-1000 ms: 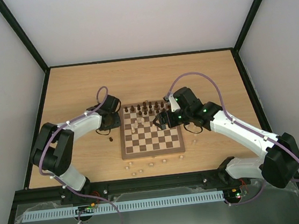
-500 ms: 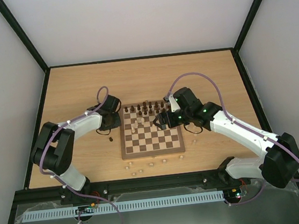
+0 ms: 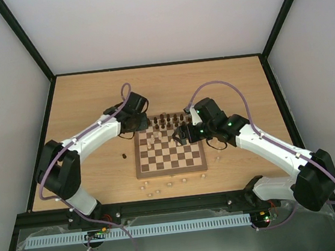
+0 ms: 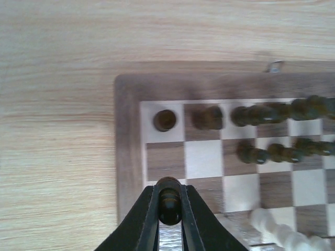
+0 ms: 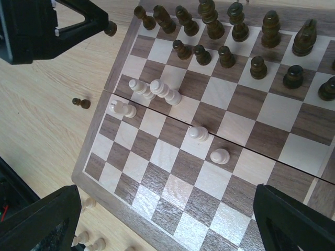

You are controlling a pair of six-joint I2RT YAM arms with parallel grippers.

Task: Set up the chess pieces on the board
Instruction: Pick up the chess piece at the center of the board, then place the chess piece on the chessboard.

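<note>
Our left fingers (image 4: 147,219) pinch a dark pawn (image 4: 169,201) at bottom centre of the left wrist view, over the left edge of the board (image 4: 128,157). We should lower it upright onto the empty 2nd-row square above. Our right fingers (image 5: 47,219) gape wide, empty.

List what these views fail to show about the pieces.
- Left wrist: type of the dark piece in the left gripper; fingers cover its sides.
- Top external: kinds of the loose pale pieces; too small.
- Right wrist: the board's right columns; cut off by the edge.
</note>
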